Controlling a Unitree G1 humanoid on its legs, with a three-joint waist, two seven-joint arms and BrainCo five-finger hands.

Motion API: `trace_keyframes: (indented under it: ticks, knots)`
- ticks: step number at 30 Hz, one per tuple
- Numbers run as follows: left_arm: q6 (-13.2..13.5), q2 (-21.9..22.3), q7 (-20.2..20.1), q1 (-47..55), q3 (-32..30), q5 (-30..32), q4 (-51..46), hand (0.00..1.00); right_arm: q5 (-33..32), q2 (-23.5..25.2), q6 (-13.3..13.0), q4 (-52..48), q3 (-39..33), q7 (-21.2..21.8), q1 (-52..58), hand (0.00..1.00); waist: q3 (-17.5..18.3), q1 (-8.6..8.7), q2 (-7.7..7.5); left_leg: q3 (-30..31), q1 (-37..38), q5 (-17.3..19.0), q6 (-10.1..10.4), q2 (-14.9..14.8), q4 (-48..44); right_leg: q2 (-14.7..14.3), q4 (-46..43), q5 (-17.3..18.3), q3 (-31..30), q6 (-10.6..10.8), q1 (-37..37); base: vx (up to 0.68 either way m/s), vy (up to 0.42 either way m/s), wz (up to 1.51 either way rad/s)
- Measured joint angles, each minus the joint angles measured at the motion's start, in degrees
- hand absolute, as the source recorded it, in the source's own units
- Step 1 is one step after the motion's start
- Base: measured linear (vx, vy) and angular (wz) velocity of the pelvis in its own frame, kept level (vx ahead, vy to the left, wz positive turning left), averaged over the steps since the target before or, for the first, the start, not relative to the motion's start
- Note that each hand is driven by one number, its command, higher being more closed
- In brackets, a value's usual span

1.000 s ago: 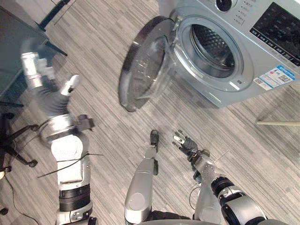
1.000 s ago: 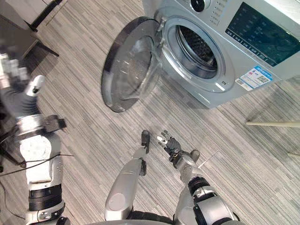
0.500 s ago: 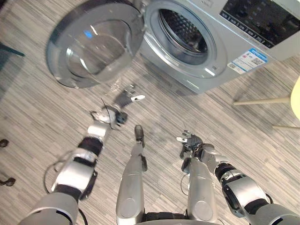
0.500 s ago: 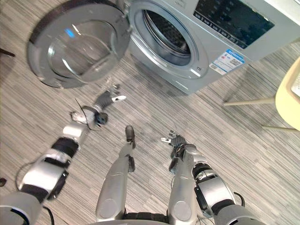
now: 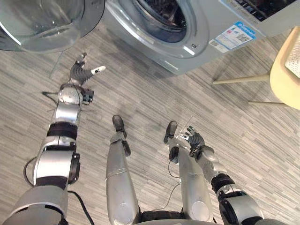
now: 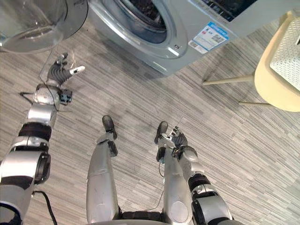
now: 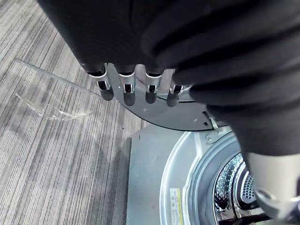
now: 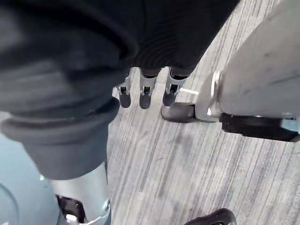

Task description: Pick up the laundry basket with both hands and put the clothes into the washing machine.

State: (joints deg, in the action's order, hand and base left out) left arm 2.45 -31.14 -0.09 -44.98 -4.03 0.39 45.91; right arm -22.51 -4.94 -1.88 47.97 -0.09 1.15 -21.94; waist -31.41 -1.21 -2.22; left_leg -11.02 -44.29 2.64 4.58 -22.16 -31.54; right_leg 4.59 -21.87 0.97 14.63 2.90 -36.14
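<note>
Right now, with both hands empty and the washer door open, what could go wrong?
1. The left hand, open, is stretched toward the open door; a forward swing might knock its glass.
2. The chair stands on the robot's right near the washer; turning that way could bump its legs.
3. The right hand hangs low and open, so a two-handed grasp is not set up yet.
</note>
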Motion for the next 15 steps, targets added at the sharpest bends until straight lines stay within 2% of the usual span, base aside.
trace_keyframes:
  ticks: [2,4,5,6,7,8,9,10,11,12,13,14,15]
  knots:
    - [0.0,3.0,0.0,5.7,-4.0,0.0,-1.0,0.00,2.4,0.3,0.1,-2.6,-0.1,0.0,1.9,0.00,0.0,-0.37,-0.01,-3.1,2.3,3.8,-0.3,-2.5,-4.7,-1.2,-1.1,0.1,-3.2,0.1,0.7,0.02,0.097,-1.09]
    - [0.0,8.4,0.0,14.2,-8.2,-0.1,-1.1,0.00,4.3,1.3,0.8,-5.6,-0.1,-0.4,4.6,0.00,0.0,-1.76,0.03,-8.9,8.6,9.1,-0.3,-7.5,-9.9,-2.8,-1.0,0.7,-6.7,0.8,3.7,0.01,0.179,-1.74]
    - [0.0,11.6,0.1,18.4,-9.7,-0.1,-1.2,0.00,5.3,2.0,1.3,-8.5,-0.3,-1.2,7.0,0.00,0.1,-1.48,0.21,-10.9,12.5,10.8,-0.7,-9.6,-11.1,-0.5,-1.7,1.4,-2.5,0.4,6.4,0.01,0.247,-1.44]
    - [0.0,13.2,0.1,20.3,-10.1,-0.1,-1.2,0.00,5.7,2.5,1.4,-10.5,-0.7,-1.5,8.3,0.00,0.1,-1.53,0.18,-12.0,14.7,11.5,-0.4,-10.5,-11.2,1.0,-3.5,2.1,-0.3,-0.8,7.6,0.02,0.173,-0.94]
    - [0.0,15.9,0.3,23.7,-10.1,-0.4,-0.9,0.00,7.7,2.7,2.0,-13.4,-1.3,-2.4,10.9,0.00,0.3,-2.15,0.00,-13.7,18.6,12.0,0.1,-11.5,-10.9,4.1,-7.1,3.3,1.7,-2.2,9.6,0.06,-0.010,-0.60]
    - [0.0,18.0,0.7,27.0,-10.2,-1.0,0.1,0.00,10.0,2.5,2.4,-14.9,-2.7,-3.3,12.4,0.00,0.7,-2.32,-0.26,-15.0,21.8,11.6,1.0,-11.8,-10.2,7.3,-9.8,3.8,1.0,-1.8,11.8,0.06,-0.135,-0.43]
    - [0.0,18.8,1.3,28.4,-10.2,-1.4,1.0,0.00,11.1,2.4,2.4,-15.7,-3.7,-4.0,12.9,0.00,1.0,-2.32,-0.36,-15.4,22.8,11.4,1.5,-11.8,-9.8,8.9,-10.5,4.4,0.4,-0.9,12.6,0.07,-0.269,-0.27]
    - [-0.2,19.8,2.9,31.2,-10.7,-2.2,2.7,0.00,13.9,1.9,2.5,-16.6,-5.7,-6.1,13.0,0.00,1.6,-2.28,-1.29,-15.9,24.4,10.7,3.1,-11.7,-8.5,11.1,-10.6,5.6,-0.9,0.9,13.1,0.04,-0.336,-0.19]
    - [-0.6,20.7,4.7,33.6,-12.3,-2.6,4.6,0.00,16.1,1.1,2.5,-18.6,-8.1,-8.5,12.8,0.00,1.9,-2.05,-1.48,-15.7,25.2,9.4,5.2,-11.6,-7.0,11.6,-10.4,7.9,-0.4,4.5,13.8,0.04,-0.366,-0.20]
    - [-0.9,21.4,5.7,34.5,-13.0,-3.1,5.6,0.00,17.1,0.2,2.7,-19.4,-8.9,-9.5,12.0,0.00,1.9,-1.46,-0.90,-15.5,25.8,8.5,6.2,-11.7,-5.8,11.3,-10.8,8.3,0.7,4.4,13.7,0.05,-0.359,-0.13]
    - [-1.1,22.9,6.8,37.0,-15.3,-4.6,7.3,0.00,18.7,-1.5,3.6,-22.1,-10.6,-11.3,11.1,0.00,2.1,-0.33,-0.45,-16.4,28.8,5.2,7.1,-11.1,-1.7,11.0,-11.2,9.0,2.5,3.8,14.6,0.10,-0.330,-0.23]
    - [-1.2,23.7,8.1,39.1,-17.0,-4.9,9.4,0.00,19.7,-3.2,3.7,-24.7,-12.2,-12.9,11.7,0.00,4.3,0.15,-0.32,-19.1,33.4,2.6,8.3,-10.8,3.3,11.2,-12.5,9.3,5.3,3.7,14.8,0.15,-0.371,-0.54]
    - [-1.1,24.3,8.9,41.4,-18.6,-5.5,10.8,0.00,20.9,-4.3,3.6,-25.7,-12.6,-14.0,12.1,0.00,7.8,-0.08,-0.32,-21.6,36.2,1.4,8.9,-11.0,6.2,11.5,-13.2,10.7,7.4,3.4,14.3,0.17,-0.308,-0.77]
